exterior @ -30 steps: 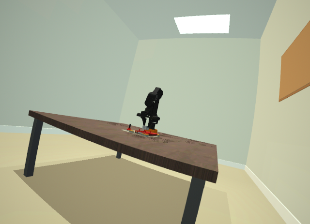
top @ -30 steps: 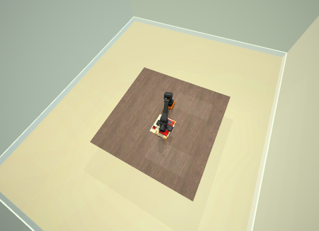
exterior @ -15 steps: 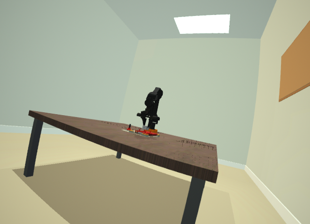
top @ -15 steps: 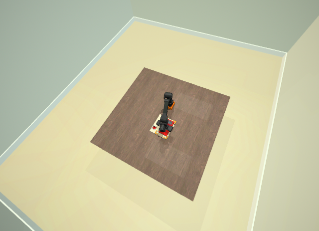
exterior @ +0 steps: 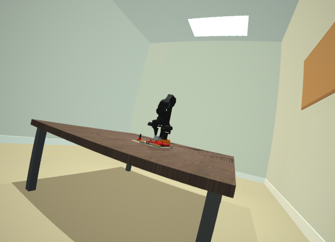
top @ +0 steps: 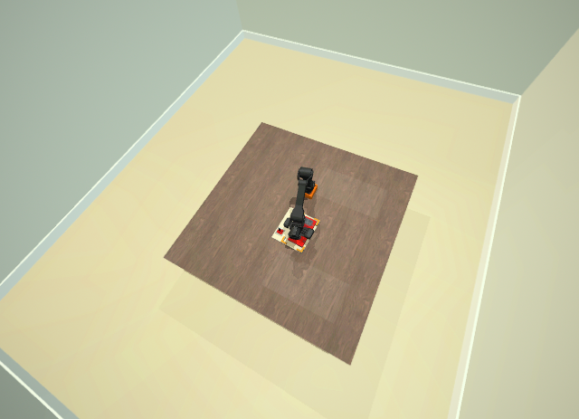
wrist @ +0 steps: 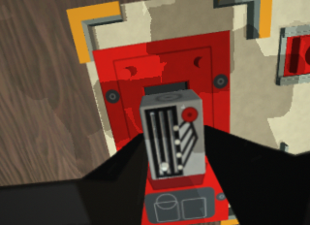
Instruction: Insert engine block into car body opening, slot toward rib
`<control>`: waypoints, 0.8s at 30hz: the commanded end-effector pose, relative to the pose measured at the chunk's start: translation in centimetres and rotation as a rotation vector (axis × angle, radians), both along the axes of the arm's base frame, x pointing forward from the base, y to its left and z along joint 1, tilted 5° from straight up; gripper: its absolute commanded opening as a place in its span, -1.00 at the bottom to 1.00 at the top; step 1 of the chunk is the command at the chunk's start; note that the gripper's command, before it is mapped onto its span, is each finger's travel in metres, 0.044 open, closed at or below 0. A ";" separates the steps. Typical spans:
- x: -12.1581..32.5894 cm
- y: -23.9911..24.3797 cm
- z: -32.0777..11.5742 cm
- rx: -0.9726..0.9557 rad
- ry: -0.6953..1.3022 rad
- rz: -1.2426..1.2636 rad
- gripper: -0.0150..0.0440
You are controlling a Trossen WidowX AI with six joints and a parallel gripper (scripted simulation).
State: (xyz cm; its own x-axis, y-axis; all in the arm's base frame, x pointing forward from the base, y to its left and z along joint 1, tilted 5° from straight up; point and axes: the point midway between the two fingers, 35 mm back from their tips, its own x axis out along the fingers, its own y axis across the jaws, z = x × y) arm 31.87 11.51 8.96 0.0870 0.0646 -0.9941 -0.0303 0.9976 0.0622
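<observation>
The grey engine block (wrist: 173, 144) (exterior: 156, 138) is upright between the fingers of my gripper (wrist: 172, 136) (exterior: 159, 137), which is shut on it. Its top shows dark slots on the left and a red round cap. The block is over the red car body (wrist: 220, 55) (top: 298, 242) (exterior: 163, 145). A strip of the dark opening (wrist: 167, 86) shows just beyond the block's far end; the rest is hidden under it. The rib and how deep the block sits are hidden. In the top view the arm covers the block.
The car body lies on a cream board (wrist: 136, 30) (top: 277, 236) with yellow corner brackets (wrist: 77, 33) (wrist: 264, 16). A red piece (wrist: 296, 55) in a grey frame is to the right. A small red piece with a black post (top: 280, 231) (exterior: 140, 137) stands at the board's left end in the exterior view.
</observation>
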 end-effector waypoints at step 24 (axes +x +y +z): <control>0.1 0.0 -0.7 -0.003 -0.001 0.004 0.05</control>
